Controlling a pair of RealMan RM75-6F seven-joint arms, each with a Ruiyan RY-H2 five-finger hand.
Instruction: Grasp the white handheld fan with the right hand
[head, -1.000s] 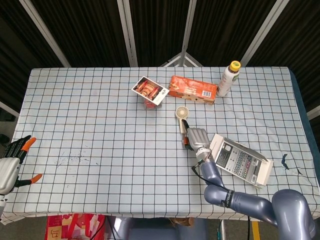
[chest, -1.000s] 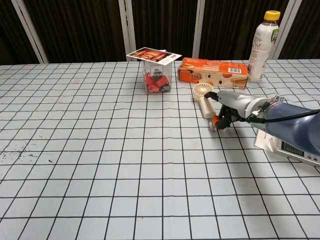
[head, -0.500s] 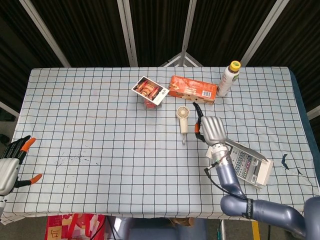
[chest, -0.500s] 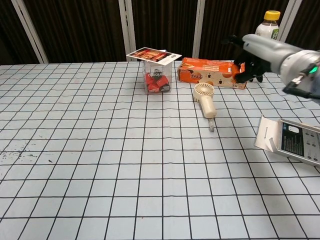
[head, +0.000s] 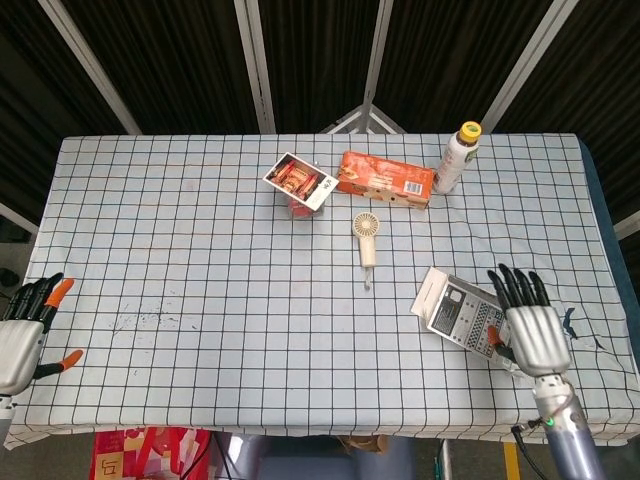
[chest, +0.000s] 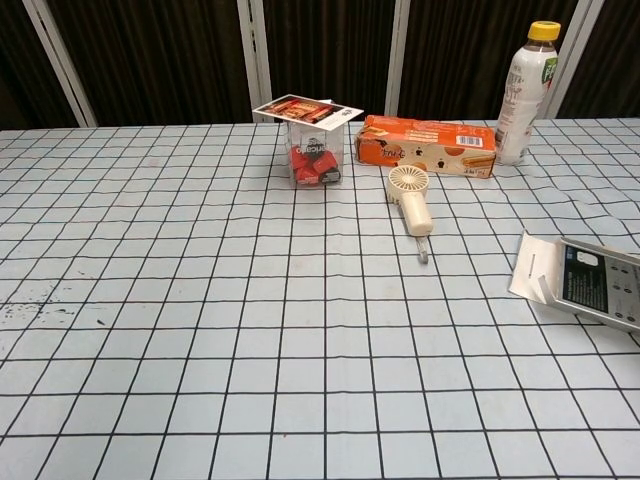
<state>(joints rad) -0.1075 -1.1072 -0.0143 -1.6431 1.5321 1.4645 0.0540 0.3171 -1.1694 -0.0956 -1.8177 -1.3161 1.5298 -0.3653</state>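
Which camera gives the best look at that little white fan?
The chest view: the white handheld fan lies close and large, round head and handle clearly visible. The head view shows it whole from above, but smaller.

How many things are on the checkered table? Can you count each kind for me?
Fans: 1, white handheld fan
Bottles: 1, bottle with yellow cap
Orange boxes: 1, orange box
Clear tubs: 1, clear tub with a card on top
Flat white boxes: 1, white box
Total: 5
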